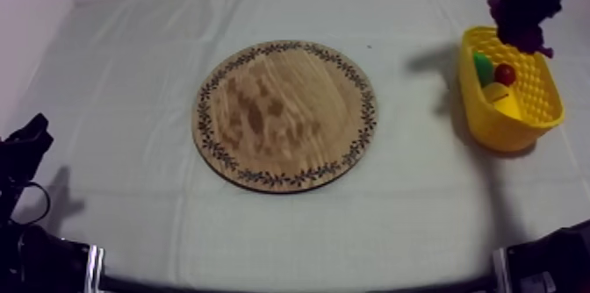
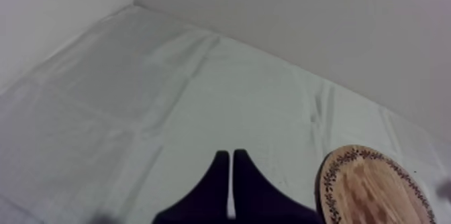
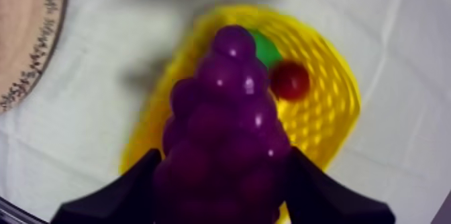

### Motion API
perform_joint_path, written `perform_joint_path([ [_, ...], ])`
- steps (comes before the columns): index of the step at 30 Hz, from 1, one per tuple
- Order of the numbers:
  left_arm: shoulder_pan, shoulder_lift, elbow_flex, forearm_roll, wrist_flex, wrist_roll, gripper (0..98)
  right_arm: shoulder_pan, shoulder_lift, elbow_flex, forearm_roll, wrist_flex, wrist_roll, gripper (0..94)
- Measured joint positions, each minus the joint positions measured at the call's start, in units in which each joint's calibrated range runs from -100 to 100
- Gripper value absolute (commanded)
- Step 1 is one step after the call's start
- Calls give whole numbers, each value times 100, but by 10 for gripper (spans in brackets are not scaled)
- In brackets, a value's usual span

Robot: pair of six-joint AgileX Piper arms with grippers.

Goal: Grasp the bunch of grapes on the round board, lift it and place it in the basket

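My right gripper [image 1: 523,17] is shut on the purple bunch of grapes [image 1: 518,25], holding it in the air over the far end of the yellow basket [image 1: 536,119] at the table's right. In the right wrist view the grapes [image 3: 225,133] hang between my black fingers [image 3: 134,190] above the basket [image 3: 322,119], which holds a small red fruit [image 3: 290,80] and something green [image 3: 267,51]. The round wooden board [image 1: 285,114] lies bare at the table's middle. My left gripper [image 2: 231,163] rests shut over the cloth beside the board [image 2: 376,190].
Inside the basket lie a green fruit [image 1: 483,67], the small red fruit [image 1: 505,74] and a yellow piece [image 1: 499,96]. My left arm [image 1: 22,152] sits low at the table's left edge. White walls close the back and left.
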Motion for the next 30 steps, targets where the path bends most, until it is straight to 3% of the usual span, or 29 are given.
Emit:
perform_joint_path([
  [7, 0, 0, 0, 0, 0, 0, 0, 269, 185, 358, 8, -244, 0, 358],
  [22, 0, 0, 0, 0, 0, 0, 0, 424, 1558, 459, -161, -871, -224, 733],
  [24, 0, 0, 0, 0, 0, 0, 0, 420, 1600, 426, -172, -900, -221, 712],
  [30, 0, 0, 0, 0, 0, 0, 0, 370, 1277, 517, -215, -916, -145, 396],
])
